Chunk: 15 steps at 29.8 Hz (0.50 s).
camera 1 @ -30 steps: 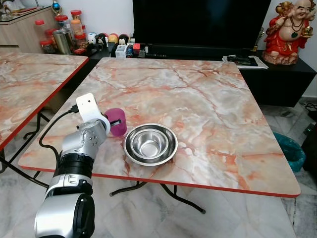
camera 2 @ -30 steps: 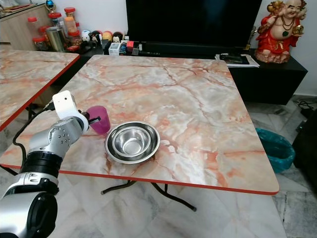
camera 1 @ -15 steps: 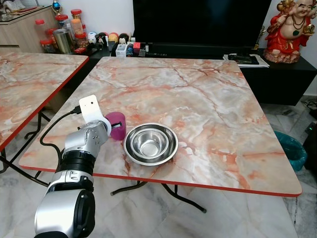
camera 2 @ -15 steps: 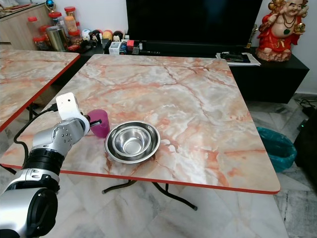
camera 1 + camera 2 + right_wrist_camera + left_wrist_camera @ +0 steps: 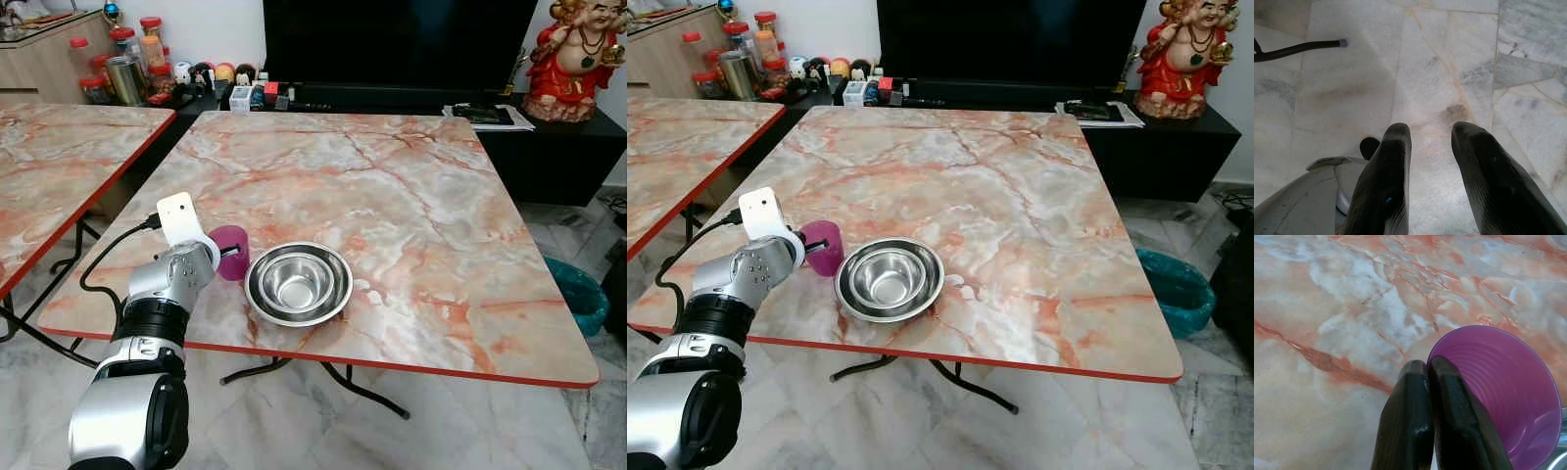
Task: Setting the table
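A purple plastic cup (image 5: 233, 255) stands upright near the marble table's (image 5: 411, 196) front left corner. Just to its right is a steel bowl (image 5: 299, 284) with a smaller one nested inside. My left gripper (image 5: 1428, 365) is shut on the purple cup's (image 5: 1498, 396) rim, one finger inside and one outside. The silver left arm (image 5: 162, 294) reaches up from the table's front edge. My right gripper (image 5: 1430, 129) hangs open over the tiled floor, holding nothing.
A second marble table (image 5: 59, 166) stands to the left across a narrow gap. Behind are a black TV (image 5: 392, 44), a low cabinet with jars (image 5: 118, 69) and a red statue (image 5: 578, 54). A teal bin (image 5: 573, 294) sits on the floor at the right.
The purple cup has gone from tilted in my left gripper to upright, close beside the bowl. The grip has stayed shut. The camera has shifted slightly.
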Available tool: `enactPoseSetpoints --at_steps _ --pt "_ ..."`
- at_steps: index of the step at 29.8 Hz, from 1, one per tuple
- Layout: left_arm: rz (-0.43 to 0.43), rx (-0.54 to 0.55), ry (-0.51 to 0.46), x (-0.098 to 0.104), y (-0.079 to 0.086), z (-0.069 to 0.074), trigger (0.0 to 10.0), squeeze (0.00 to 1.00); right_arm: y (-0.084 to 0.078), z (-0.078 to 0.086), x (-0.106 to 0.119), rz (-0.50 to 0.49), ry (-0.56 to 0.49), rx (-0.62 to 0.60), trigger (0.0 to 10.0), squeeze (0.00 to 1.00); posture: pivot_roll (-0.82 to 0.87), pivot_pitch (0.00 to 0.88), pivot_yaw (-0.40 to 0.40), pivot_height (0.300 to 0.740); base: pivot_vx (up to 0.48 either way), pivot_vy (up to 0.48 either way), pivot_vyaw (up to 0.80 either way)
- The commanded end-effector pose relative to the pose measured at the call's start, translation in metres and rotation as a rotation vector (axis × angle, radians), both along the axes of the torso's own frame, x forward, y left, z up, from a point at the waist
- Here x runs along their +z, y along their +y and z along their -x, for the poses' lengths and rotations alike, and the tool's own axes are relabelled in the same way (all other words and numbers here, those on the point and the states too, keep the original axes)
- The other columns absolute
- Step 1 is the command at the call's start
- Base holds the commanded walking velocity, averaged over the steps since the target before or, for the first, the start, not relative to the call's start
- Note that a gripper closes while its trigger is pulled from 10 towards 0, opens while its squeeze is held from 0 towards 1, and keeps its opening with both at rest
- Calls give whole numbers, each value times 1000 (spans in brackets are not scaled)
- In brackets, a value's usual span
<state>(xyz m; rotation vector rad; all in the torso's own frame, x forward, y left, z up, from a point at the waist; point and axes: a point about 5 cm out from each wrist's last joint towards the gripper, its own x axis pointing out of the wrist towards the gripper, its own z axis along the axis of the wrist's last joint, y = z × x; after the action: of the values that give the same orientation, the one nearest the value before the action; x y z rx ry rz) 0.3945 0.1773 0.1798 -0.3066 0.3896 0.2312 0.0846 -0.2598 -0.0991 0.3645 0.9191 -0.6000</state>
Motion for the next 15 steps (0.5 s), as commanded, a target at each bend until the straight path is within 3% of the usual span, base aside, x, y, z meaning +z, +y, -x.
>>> enactPoseSetpoints --at_steps 1,3,4,6,7,12,13,14,15 --pt "-11 -2 6 0 -1 -1 10000 608 -1 3 0 3 -1 -20 10000 0 38 63 14 740 0 0 0" --pt "-11 -2 6 0 -1 -1 10000 608 -1 3 0 3 -2 -21 10000 0 38 63 14 740 0 0 0" --pt "-8 -2 5 0 -1 -1 10000 686 -1 3 0 3 -1 -20 10000 0 38 64 13 740 0 0 0" --pt "-6 -1 4 0 -1 -1 10000 651 -1 2 0 3 -1 -20 10000 0 38 64 13 740 0 0 0" --pt "-3 -3 1 1 -1 -1 10000 0 -1 3 0 3 -1 -19 10000 0 37 65 14 740 0 0 0" --pt "0 3 -2 1 0 -1 10000 0 -1 3 0 3 -1 -22 10000 0 38 64 15 740 0 0 0" --pt "2 4 -3 2 0 -1 10000 129 -1 3 0 3 -1 -21 10000 0 38 64 14 740 0 0 0" --pt "3 3 -4 2 0 -1 10000 1000 -1 3 0 3 -1 -21 10000 0 38 64 15 740 0 0 0" --pt "3 3 -5 2 0 -1 10000 1000 -1 3 0 3 -1 -21 10000 0 38 64 16 740 0 0 0"
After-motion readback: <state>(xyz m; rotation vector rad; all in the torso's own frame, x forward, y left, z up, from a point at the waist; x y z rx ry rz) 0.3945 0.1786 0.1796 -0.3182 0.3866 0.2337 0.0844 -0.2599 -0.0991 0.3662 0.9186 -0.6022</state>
